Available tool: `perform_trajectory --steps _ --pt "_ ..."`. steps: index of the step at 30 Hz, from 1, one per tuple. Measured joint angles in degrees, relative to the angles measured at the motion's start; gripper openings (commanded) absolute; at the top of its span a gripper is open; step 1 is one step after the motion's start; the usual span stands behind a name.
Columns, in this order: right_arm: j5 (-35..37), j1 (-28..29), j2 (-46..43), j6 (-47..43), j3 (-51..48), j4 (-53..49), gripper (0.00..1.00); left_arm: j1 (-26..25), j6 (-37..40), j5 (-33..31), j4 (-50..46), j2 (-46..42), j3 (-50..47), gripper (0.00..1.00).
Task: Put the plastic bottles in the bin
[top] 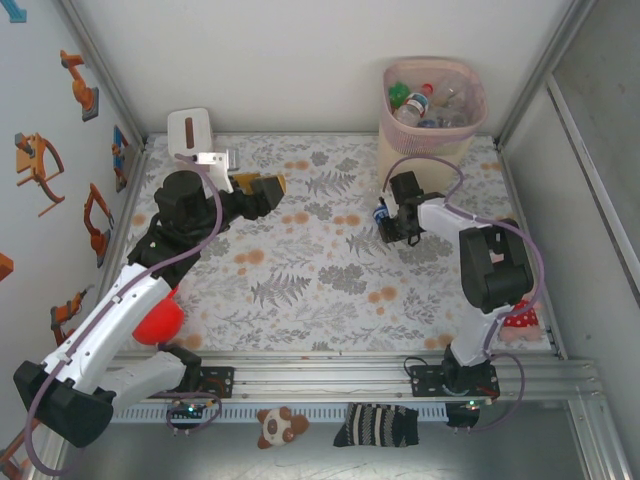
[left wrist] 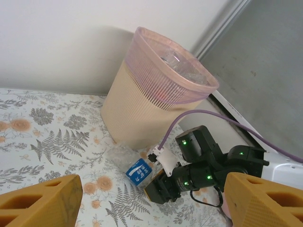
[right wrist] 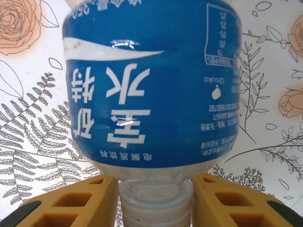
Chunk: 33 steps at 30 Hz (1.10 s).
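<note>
From the top view, the right claw (top: 388, 222) is down on the counter (top: 300, 280) at a blue-labelled bottle (top: 380, 210). The bottle lies near the foot of the bin (top: 385, 130). The bin stands at the far right and already holds several bottles (top: 412, 102). The left claw (top: 266, 188) hangs well apart on the other side, so the right arm is clearly the nearer of the 2.

In the left wrist view, my left fingers (left wrist: 42, 203) stand wide apart with nothing between them: released. Past them, the bottle (left wrist: 139, 171) lies flat just beside the bin's wall (left wrist: 128, 109), its crumpled clear end towards the bin and its labelled end towards the right claw (left wrist: 158, 187).

In the right wrist view, the bottle's (right wrist: 151, 85) long axis runs straight away from the claw, neck nearest. The 2 fingers (right wrist: 90, 201) flank the neck and look to be touching it on both sides, so I judge it grasping the bottle there. The bottle rests on the counter, not yet lifted. I judge the coming move to be a lift up over the bin's rim.
</note>
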Motion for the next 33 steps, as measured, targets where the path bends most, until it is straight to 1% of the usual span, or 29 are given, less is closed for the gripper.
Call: perform_trajectory --steps 9,15,18,23,28,33 --pt "-0.11 0.00 0.31 -0.15 0.55 -0.72 0.30 0.00 -0.26 0.00 0.02 0.00 0.00 0.78" --pt "-0.90 0.00 -0.61 -0.11 0.55 -1.27 0.26 0.11 -0.39 -0.02 0.00 -0.07 0.00 0.78" --pt "-2.08 0.00 -3.39 -0.11 0.55 -2.62 0.25 0.22 -0.39 -0.02 0.02 -0.26 0.00 0.78" --pt "-4.79 0.00 -10.86 -0.13 1.36 -5.53 0.24 0.33 -0.39 -0.02 0.09 -0.59 -0.20 0.78" --pt "-7.89 0.00 -16.98 -0.15 5.11 -9.77 0.23 0.37 -0.42 -0.02 0.37 -0.59 -0.52 0.78" --pt "-10.64 0.00 -20.61 -0.13 11.06 -14.34 0.22 0.42 -0.42 0.00 0.46 -0.59 -0.55 0.79"
